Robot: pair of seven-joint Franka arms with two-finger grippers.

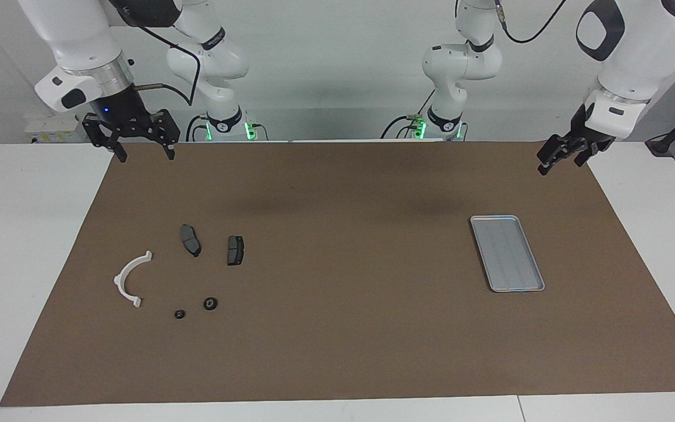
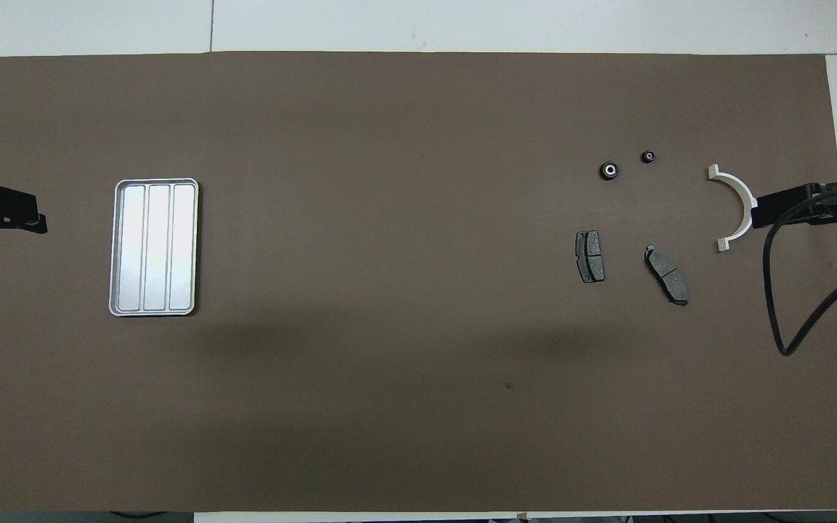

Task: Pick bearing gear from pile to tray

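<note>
The pile lies toward the right arm's end of the table. It holds a white arc bracket (image 1: pixel 132 278) (image 2: pixel 734 207), two dark brake pads (image 1: pixel 190 240) (image 1: pixel 235 250) and two small black round bearing gears (image 1: pixel 210 303) (image 1: pixel 180 314). In the overhead view the larger gear (image 2: pixel 609 171) and the smaller one (image 2: pixel 648 156) lie farthest from the robots. The silver tray (image 1: pixel 507 253) (image 2: pixel 154 247) rests toward the left arm's end with nothing in it. My right gripper (image 1: pixel 144 153) (image 2: pixel 758 212) hangs open above the mat's edge by the pile, holding nothing. My left gripper (image 1: pixel 560 159) (image 2: pixel 4 216) hangs open above the mat's edge beside the tray.
A brown mat (image 1: pixel 337 340) covers most of the white table (image 1: pixel 21 234). A black cable (image 2: pixel 778 290) droops from the right arm over the mat's end near the arc bracket.
</note>
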